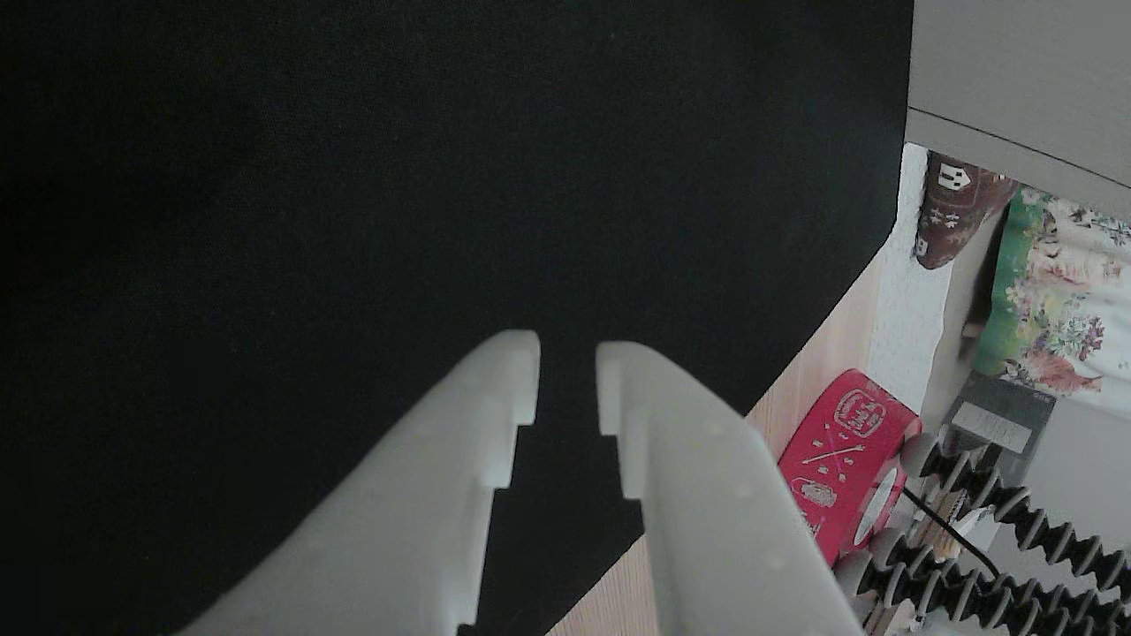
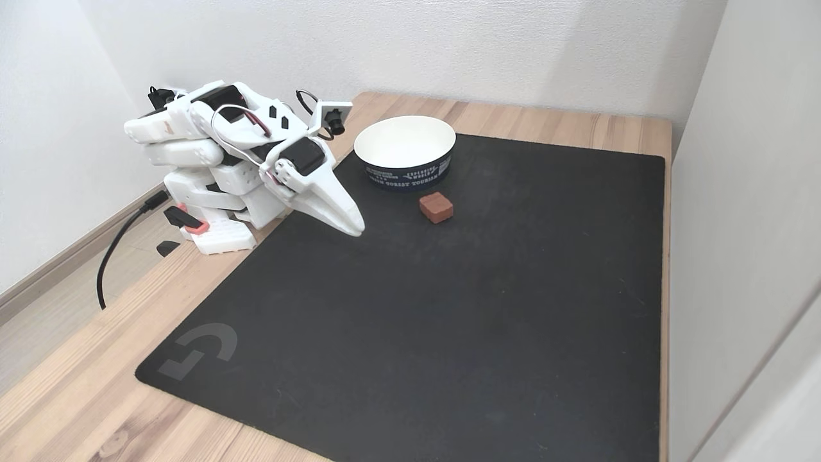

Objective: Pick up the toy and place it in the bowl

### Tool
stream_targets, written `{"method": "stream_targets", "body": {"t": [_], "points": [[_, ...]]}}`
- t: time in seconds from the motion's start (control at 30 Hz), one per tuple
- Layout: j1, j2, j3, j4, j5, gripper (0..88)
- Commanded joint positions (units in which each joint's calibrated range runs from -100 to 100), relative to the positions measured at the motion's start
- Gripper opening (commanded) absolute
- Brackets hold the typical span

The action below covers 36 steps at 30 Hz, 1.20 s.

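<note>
The toy [image 2: 436, 207], a small red-brown cube, lies on the black mat just in front of the bowl [image 2: 404, 151]. The bowl is white inside, has a dark printed band outside, stands upright and holds nothing. My white arm is folded low at the left of the fixed view. Its gripper [image 2: 356, 228] points down at the mat, a short way left of the toy and apart from it. In the other view the gripper [image 1: 567, 380] shows a narrow gap between its two white fingers [image 1: 495, 397], with only black mat between them.
The black mat [image 2: 449, 333] covers most of the wooden table [image 2: 77, 398]. White walls close the back and right sides. In the other view a red printed roll [image 1: 844, 459] and black ribbed rods [image 1: 1016, 521] sit beyond the mat's edge. A black cable [image 2: 115, 250] trails off the arm's base.
</note>
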Motion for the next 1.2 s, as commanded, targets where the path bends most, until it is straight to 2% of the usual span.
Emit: {"method": "stream_targets", "body": {"t": [0.0,0.77,0.9,1.17], "points": [[0.21,-0.5,0.78,0.12,-0.15,2.2],[-0.3,-0.17,0.51,0.12,-0.2,2.2],[-0.38,0.42,-4.0,0.71,-0.26,2.2],[-1.64,16.09,-17.88,0.71,-0.26,2.2]]}}
